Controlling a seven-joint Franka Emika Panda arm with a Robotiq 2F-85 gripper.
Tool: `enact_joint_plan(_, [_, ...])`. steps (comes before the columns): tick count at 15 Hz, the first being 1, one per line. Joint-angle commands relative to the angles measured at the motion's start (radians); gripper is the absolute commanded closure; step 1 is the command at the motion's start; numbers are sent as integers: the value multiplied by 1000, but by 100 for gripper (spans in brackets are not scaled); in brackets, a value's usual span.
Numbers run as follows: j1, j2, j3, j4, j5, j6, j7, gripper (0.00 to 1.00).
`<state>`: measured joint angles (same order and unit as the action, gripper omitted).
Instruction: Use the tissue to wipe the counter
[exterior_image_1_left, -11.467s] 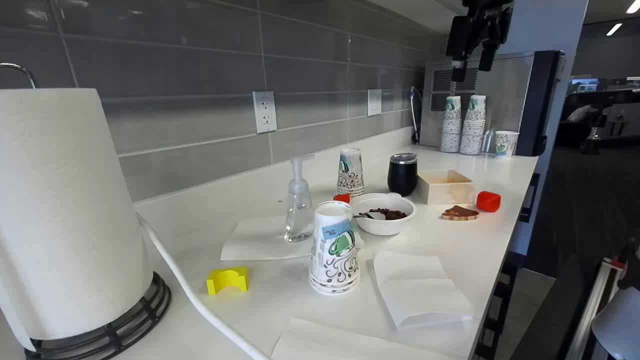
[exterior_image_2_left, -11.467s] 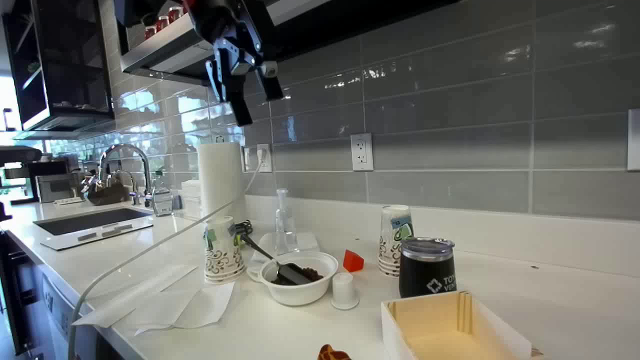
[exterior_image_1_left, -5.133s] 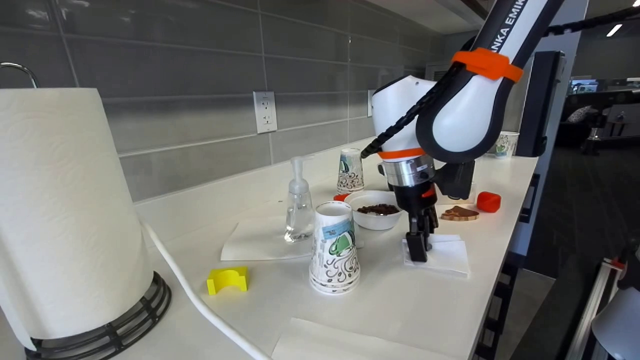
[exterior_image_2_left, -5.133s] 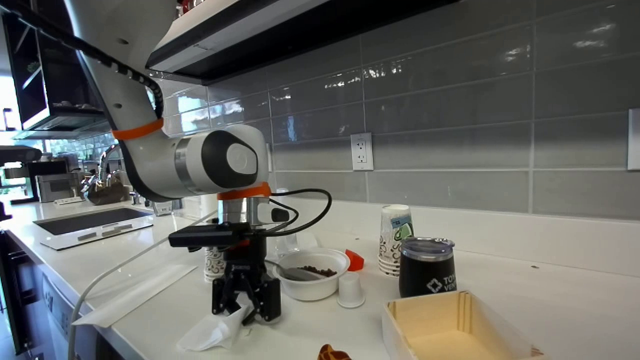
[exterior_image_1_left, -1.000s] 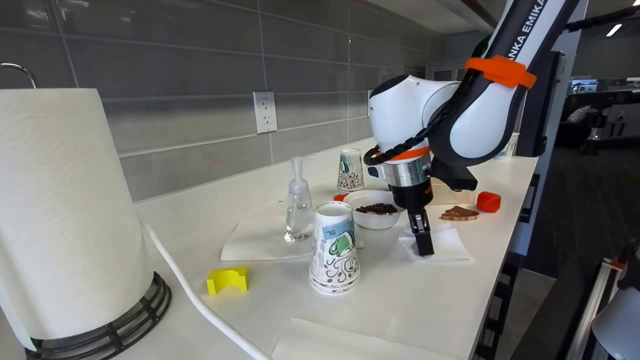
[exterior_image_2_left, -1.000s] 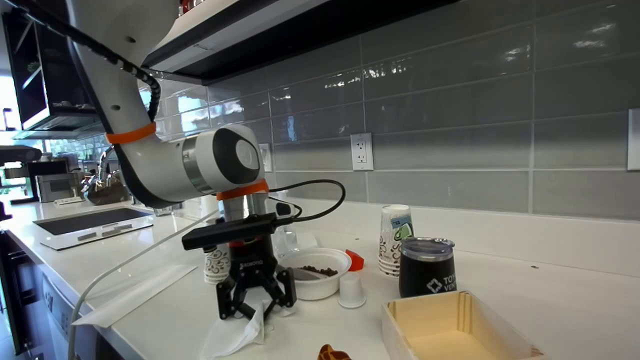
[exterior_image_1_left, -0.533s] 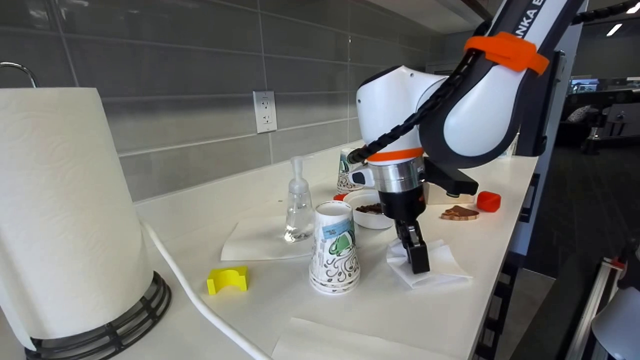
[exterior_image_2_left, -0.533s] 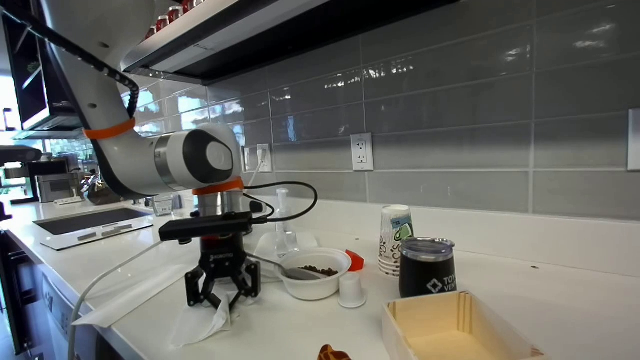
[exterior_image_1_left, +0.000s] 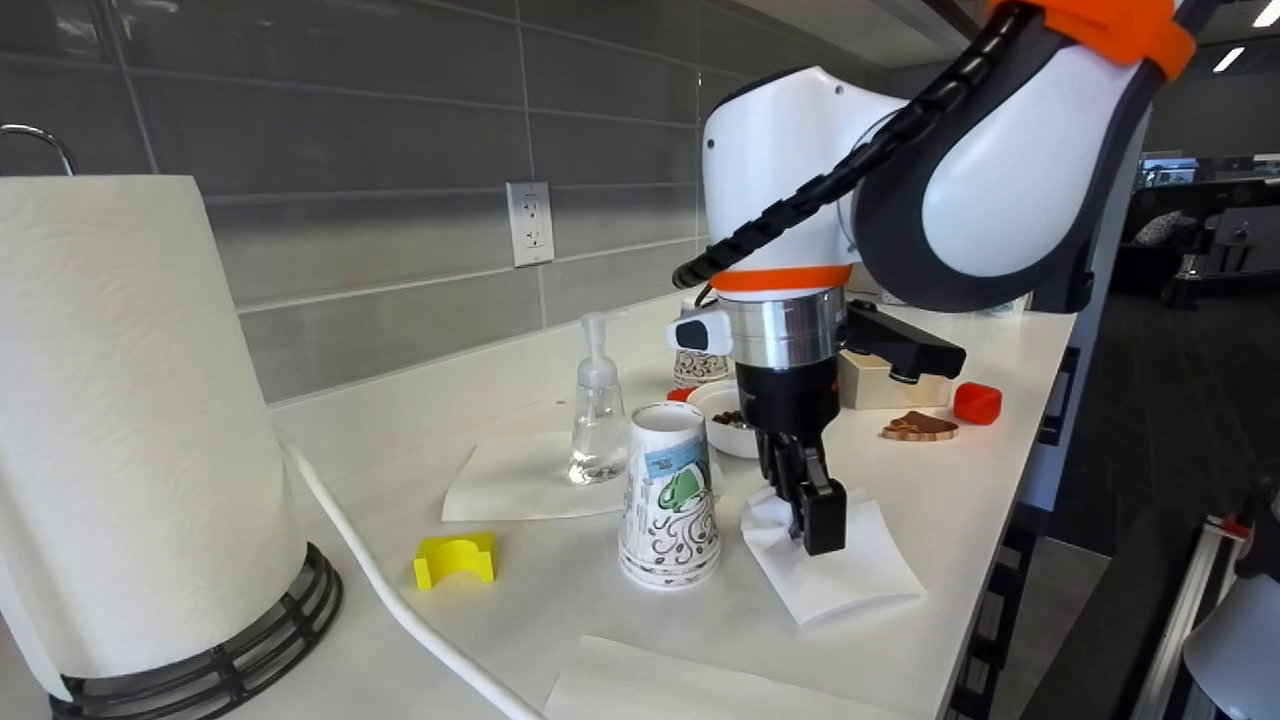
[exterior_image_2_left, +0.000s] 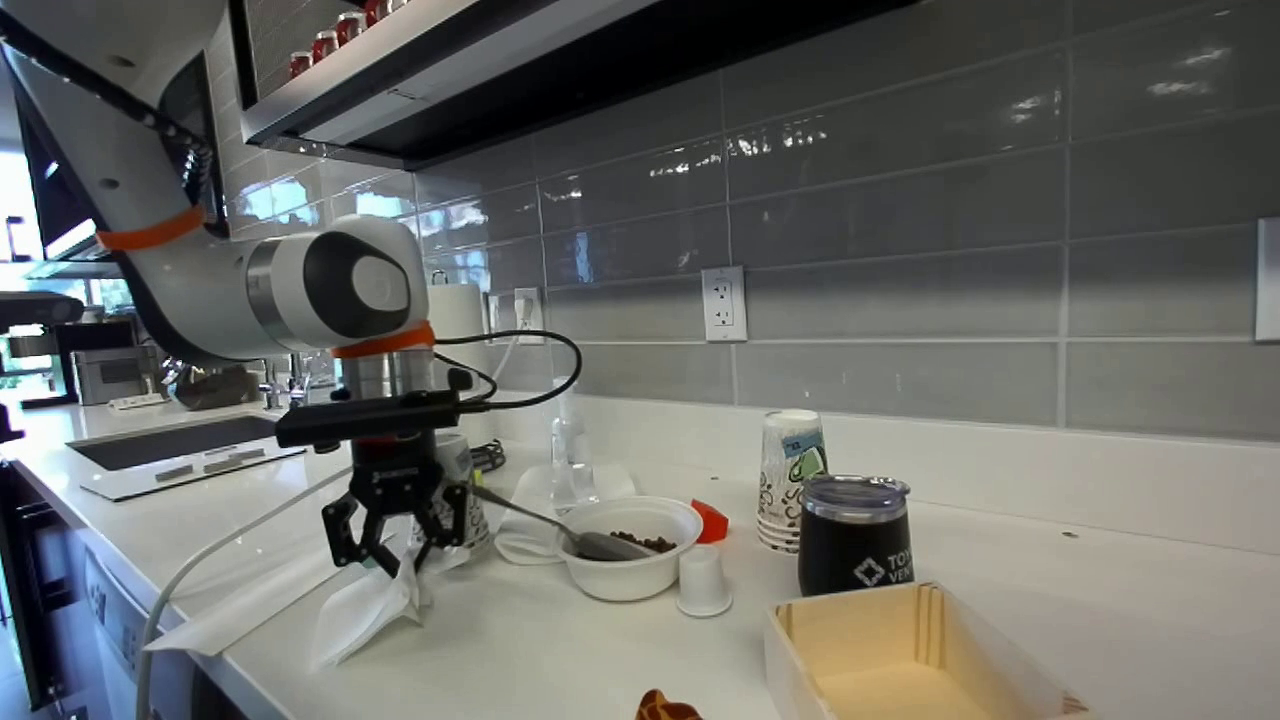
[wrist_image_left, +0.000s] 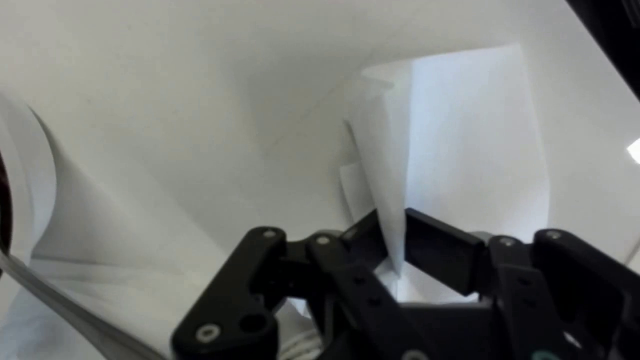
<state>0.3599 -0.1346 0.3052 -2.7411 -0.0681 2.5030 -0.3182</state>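
On the counter (exterior_image_2_left: 560, 660), we rate an inward sweep as liable to topple the cup stack (exterior_image_1_left: 670, 510), just beside the tissue (exterior_image_1_left: 860, 580); we could also snag the spoon (exterior_image_2_left: 600, 546), which reaches near the fingers (wrist_image_left: 442, 255), pinched on a tissue fold that might slip or tear under drag. With the tissue between cup stack and front edge (exterior_image_1_left: 988, 565), we judge the open room to lie lengthwise.

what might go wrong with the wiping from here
The black gripper pinches only a raised fold of the rumpled white paper tissue, which might slip or tear. A sweep could topple the stacked white patterned paper cups nearby or catch the long grey spoon jutting from the round white bowl.
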Motion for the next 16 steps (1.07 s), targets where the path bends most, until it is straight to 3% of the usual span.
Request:
enact_joint_plan(1, [54,-59,13,-13,64,18,-57,97])
enact_joint_plan(4, [87,-74,23,-13,66,34,-49,97])
enact_joint_plan(5, [95,-77,25,-12,66,39,-44,64])
enact_joint_plan(6, [101,-81,27,-12,66,44,-39,64])
enact_joint_plan(14, [135,-118,18,-12,82,80,-56,4])
enact_joint_plan(16, [148,-147,13,-13,91,71,-74,0])
